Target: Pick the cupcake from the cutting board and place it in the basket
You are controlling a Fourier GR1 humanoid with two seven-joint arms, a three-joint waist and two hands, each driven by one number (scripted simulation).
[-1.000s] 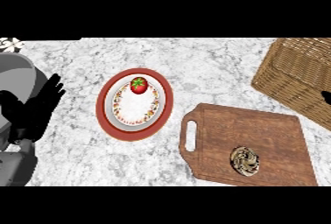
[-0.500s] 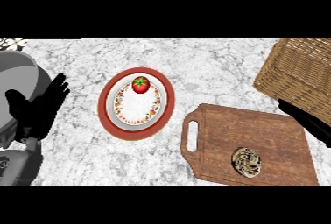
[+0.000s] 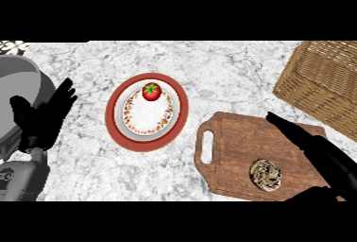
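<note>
The cupcake [image 3: 266, 174] is a small round brown and cream piece lying on the near part of the wooden cutting board [image 3: 241, 142], seen from above. My right hand [image 3: 317, 151] reaches in from the lower right, fingers straight and open, stretched over the board's right side just right of the cupcake and apart from it. The wicker basket [image 3: 324, 85] stands at the upper right, partly cut by the view's edge. My left hand [image 3: 42, 118] rests open at the far left with fingers up.
A red-rimmed plate [image 3: 140, 142] with a white inner plate and a tomato [image 3: 152, 91] sits left of the board on the marble counter. A grey rounded body fills the left edge.
My right hand has come into view from the right edge and extended over the board toward the cupcake. The left hand has shifted slightly right.
</note>
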